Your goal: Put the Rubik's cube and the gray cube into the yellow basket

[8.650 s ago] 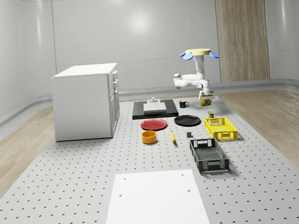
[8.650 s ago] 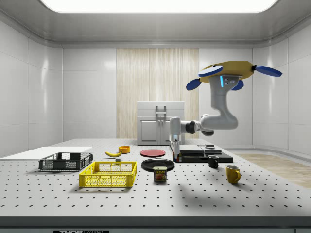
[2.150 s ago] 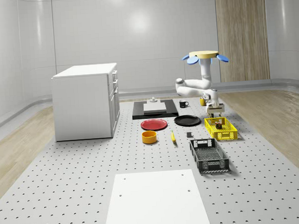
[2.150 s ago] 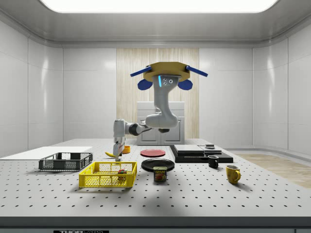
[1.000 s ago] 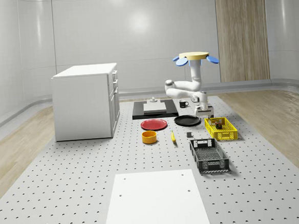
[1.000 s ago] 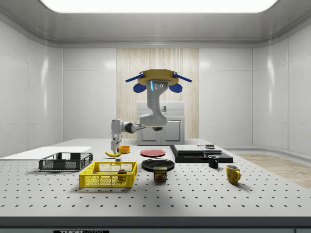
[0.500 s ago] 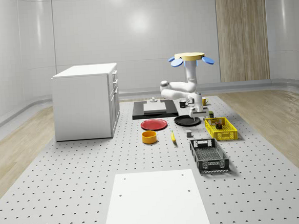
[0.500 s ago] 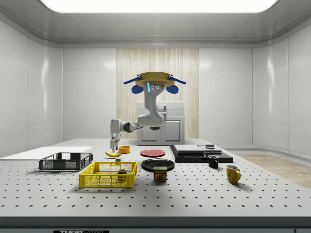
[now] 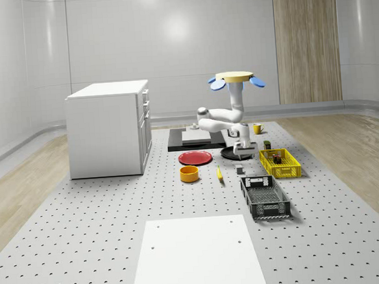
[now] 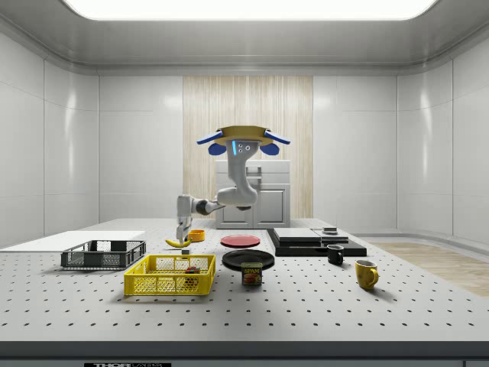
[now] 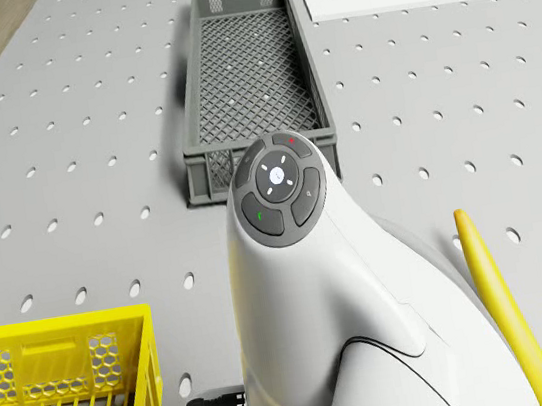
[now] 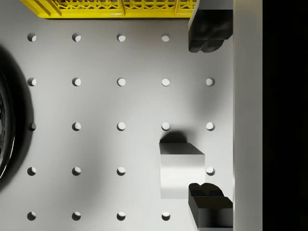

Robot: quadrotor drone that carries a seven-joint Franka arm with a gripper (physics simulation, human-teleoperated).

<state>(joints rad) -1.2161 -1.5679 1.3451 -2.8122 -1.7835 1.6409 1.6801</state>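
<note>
Jaws [image 12: 210, 119] spread empty, moved from yellow basket [image 9: 280, 163] to above gray cube [image 12: 181, 169].

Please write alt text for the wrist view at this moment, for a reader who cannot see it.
Looking straight down, the open two-finger gripper hangs above the small gray cube on the perforated white table, its dark fingertips spread wide, one of them overlapping the cube's corner. The yellow plastic mesh basket lines one edge and a black plate's rim another.

Even, bright light came from a ceiling panel [image 10: 244, 8], with soft glare on the far wall [image 9: 178, 29]. The gray cube [image 12: 180, 171] cast a small soft shadow; renders stayed crisp.
</note>
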